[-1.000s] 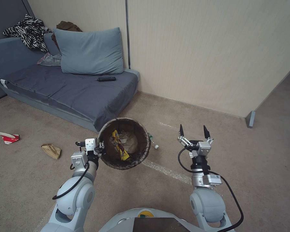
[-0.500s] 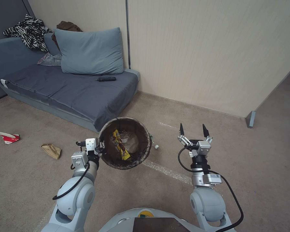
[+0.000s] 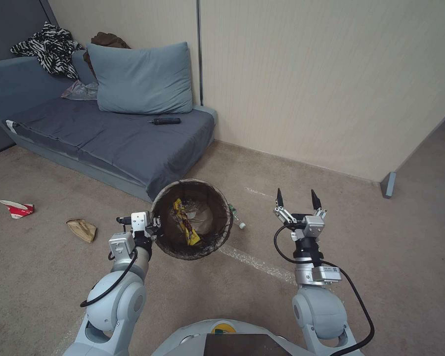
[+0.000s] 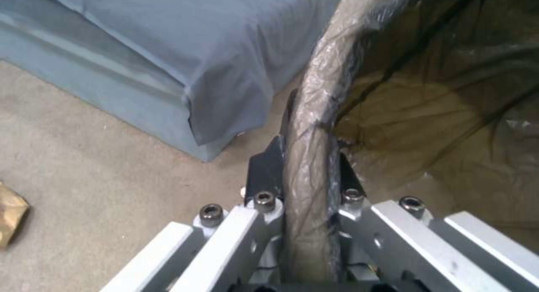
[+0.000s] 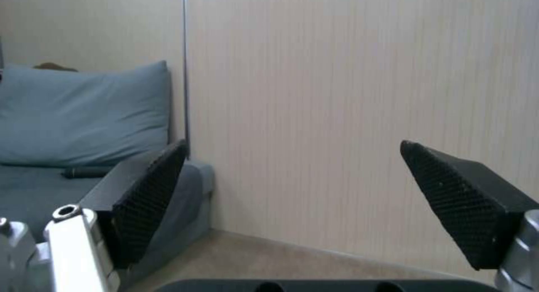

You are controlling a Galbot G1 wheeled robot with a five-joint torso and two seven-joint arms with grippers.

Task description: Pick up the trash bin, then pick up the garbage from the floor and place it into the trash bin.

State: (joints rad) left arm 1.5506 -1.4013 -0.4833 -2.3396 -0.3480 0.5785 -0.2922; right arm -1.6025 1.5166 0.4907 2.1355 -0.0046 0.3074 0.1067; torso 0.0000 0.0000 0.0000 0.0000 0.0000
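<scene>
Sofa (image 3: 109, 138): stands against the wall at the robot's left front, its near corner just beyond the carried bin.

Trash bin (image 3: 169, 236): held clear of the floor in front of the robot, mouth tilted toward the head camera. Dark liner folded over the rim. A yellow wrapper (image 3: 185, 228) lies inside.

Left tool (image 3: 152, 226): clenched on the bin's rim at its left side; the left wrist view shows one finger (image 4: 267, 167) outside the wall and one inside, liner pinched between.

Right tool (image 3: 297, 200): released, jaws wide apart, nothing between them, raised in the air to the right of the bin and pointing toward the wall.

Floor litter: clear bottle (image 3: 237, 217) just beyond the bin's right rim, partly hidden by it; tan paper bag (image 3: 81, 229) and red-and-white cup (image 3: 16, 208) well to the left.

Assessment: bottle is the nearest piece. Recommend bringing the right tool down across the bottle's body, not its cap end. Keep the bin level and off the sofa corner; a rim pinch may slip on the liner.
</scene>
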